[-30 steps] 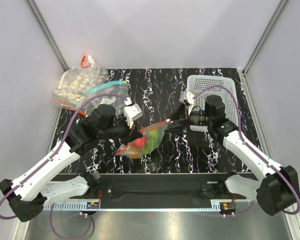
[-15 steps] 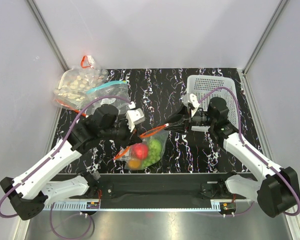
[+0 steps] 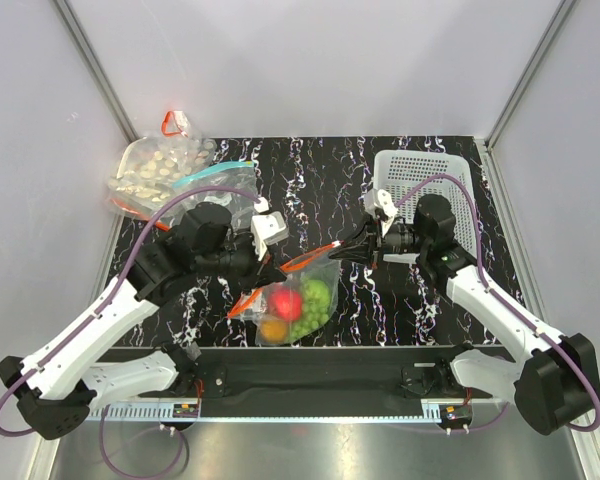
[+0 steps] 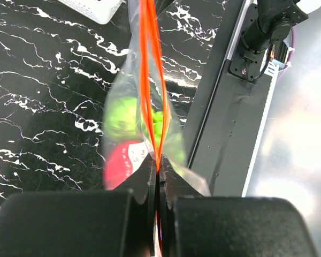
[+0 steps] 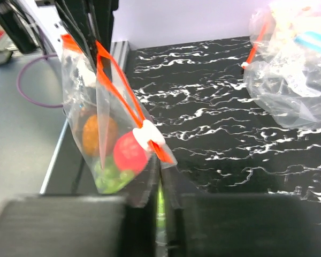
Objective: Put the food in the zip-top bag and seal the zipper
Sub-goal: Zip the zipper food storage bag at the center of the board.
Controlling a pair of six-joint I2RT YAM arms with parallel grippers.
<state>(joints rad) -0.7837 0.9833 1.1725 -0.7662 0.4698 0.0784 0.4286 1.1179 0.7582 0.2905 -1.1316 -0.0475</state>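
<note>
The zip-top bag [image 3: 322,272] hangs in the air between the two arms, over the near part of the black marbled worktop [image 3: 330,180]. The food is already inside and has sunk to the bottom. I can see a red round fruit [image 3: 287,303], green grapes [image 3: 316,298] and a brown-orange ball [image 3: 272,327]. I can pick out a separate green piece from the grapes.

The left hand [image 4: 158,176] is shut tight on the red-orange zipper [image 4: 148,80] partway along the bag's mouth. The right hand [image 5: 161,170] looks pinched together on one end, just below the small white slider [image 5: 146,134]. Held at two points like this, the strip is pulled into a straight, taut line. That seems to be the point, since the weight of the produce keeps the mouth on top and nothing can spill out.

The two halves of the strip appear slightly parted along the middle, so I'd say the seal isn't finished. What's left, as I read it, is to press or slide along the strip while one end is kept anchored.

At the back left lie other bags, one with pale round pieces [image 3: 160,165] and one with a teal strip [image 3: 220,178]. A white basket [image 3: 425,170] sits at the back right.
</note>
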